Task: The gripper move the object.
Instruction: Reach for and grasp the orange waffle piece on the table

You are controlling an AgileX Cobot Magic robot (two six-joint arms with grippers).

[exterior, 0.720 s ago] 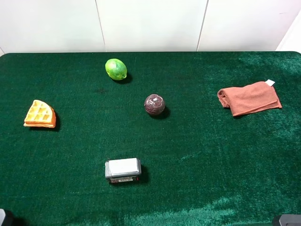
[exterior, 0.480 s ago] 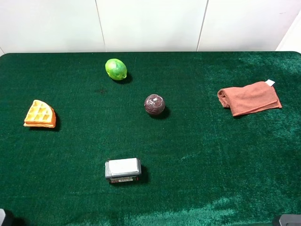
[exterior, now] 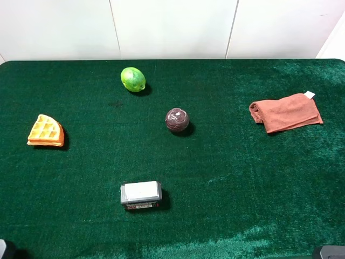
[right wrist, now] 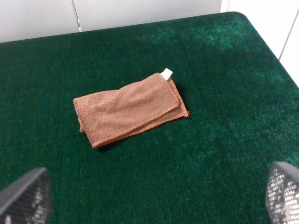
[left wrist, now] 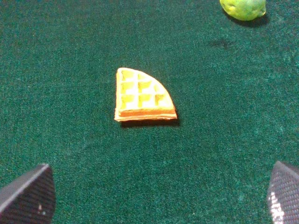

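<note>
The waffle wedge (exterior: 46, 131), yellow-orange grid top with orange sides, lies flat on the green cloth at the left of the table. In the left wrist view the waffle (left wrist: 141, 95) lies ahead of my left gripper (left wrist: 159, 196), whose fingertips (left wrist: 28, 196) show wide apart at the frame's corners; it is open and empty. My right gripper (right wrist: 154, 198) is also open and empty, well short of the folded brown cloth. In the exterior high view only slivers of the arms show at the front corners.
A green lime (exterior: 132, 79) sits at the back left, also in the left wrist view (left wrist: 243, 8). A dark maroon ball (exterior: 177, 120) sits mid-table. A grey-white box (exterior: 141, 195) lies near the front. A folded brown cloth (exterior: 284, 112) lies at the right (right wrist: 128, 109).
</note>
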